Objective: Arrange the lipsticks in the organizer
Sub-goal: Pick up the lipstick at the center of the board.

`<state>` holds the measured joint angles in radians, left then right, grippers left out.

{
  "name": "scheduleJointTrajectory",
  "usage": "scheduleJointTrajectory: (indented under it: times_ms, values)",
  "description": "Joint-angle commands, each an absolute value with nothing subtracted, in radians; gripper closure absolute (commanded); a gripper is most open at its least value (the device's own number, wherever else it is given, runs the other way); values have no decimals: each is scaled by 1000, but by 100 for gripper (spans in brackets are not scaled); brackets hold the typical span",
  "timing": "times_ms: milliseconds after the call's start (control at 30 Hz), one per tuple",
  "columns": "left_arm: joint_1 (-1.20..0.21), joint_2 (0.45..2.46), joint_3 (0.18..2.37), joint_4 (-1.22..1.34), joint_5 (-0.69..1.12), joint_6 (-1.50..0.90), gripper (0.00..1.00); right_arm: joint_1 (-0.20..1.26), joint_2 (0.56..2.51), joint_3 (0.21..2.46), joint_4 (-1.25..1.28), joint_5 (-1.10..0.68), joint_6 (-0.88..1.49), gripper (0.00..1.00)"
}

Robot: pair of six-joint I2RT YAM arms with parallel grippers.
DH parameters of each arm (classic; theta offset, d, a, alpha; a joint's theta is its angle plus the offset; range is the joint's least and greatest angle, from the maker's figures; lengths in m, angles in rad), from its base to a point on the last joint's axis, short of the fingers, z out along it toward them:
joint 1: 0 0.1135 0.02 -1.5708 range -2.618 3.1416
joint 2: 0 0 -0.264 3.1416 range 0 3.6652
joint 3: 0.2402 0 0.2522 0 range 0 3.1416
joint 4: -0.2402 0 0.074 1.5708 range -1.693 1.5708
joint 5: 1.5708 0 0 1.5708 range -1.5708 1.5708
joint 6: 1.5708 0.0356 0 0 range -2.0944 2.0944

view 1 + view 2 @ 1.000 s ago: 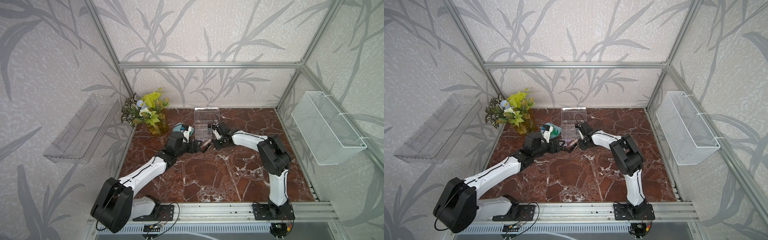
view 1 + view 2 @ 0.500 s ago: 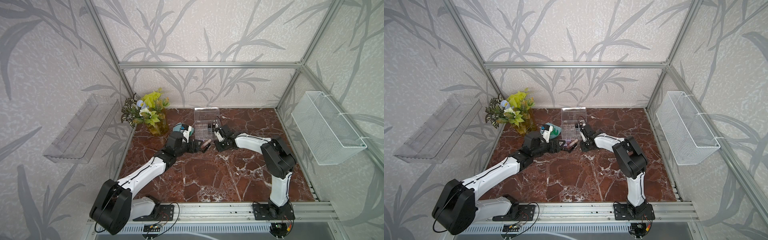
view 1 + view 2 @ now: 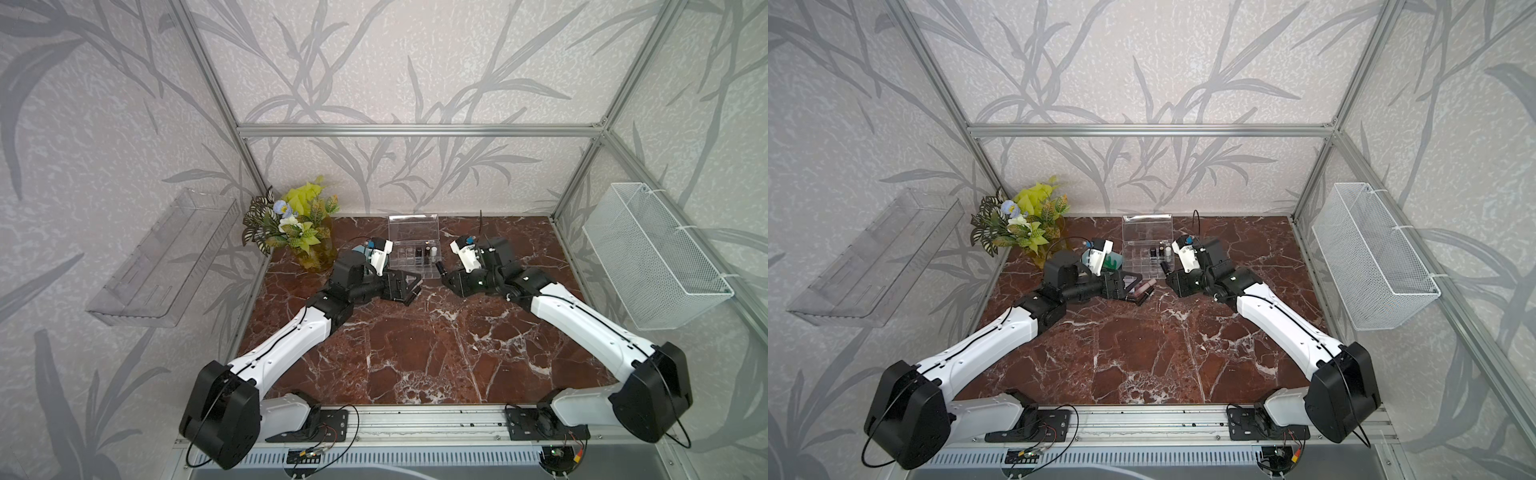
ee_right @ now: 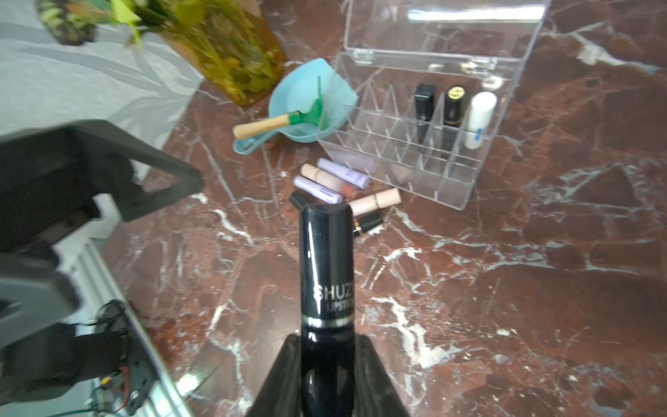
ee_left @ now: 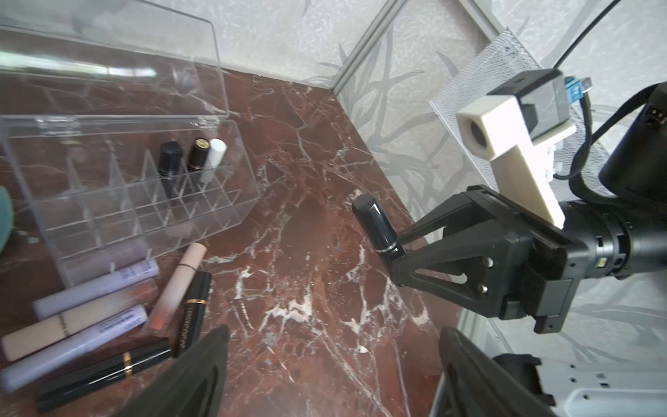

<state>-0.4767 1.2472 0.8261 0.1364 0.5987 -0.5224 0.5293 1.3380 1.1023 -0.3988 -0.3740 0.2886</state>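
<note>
Lipsticks [image 5: 95, 287]: loose bunch lies flat on table [image 3: 415, 353], just beside organizer [image 4: 433, 187] front, at its 7 o'clock. Organizer at table's 12, lid up; 3 upright tubes [image 4: 453, 108] in back row, R end. R gripper [image 4: 326, 339] pinches black lipstick [image 4: 326, 267] by base, off table, at organizer's 4. L gripper [image 5: 332, 339] spread wide, empty, near bunch.
</note>
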Motion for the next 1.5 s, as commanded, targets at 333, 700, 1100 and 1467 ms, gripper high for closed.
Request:
scheduleJointTrajectory:
  times_ms: [333, 700, 1100, 1467]
  values:
    - [-481, 1226, 848, 385, 818, -741, 26, 530, 1272, 1095, -319, -791, 443, 76]
    - [-488, 1218, 831, 465, 852, -798, 52, 531, 1260, 1083, -283, -836, 472, 76]
    - [-497, 1222, 819, 441, 876, -784, 40, 532, 1246, 1095, -285, -846, 481, 77]
    - [-510, 1225, 825, 446, 895, -796, 39, 531, 1244, 1107, -287, -853, 481, 77]
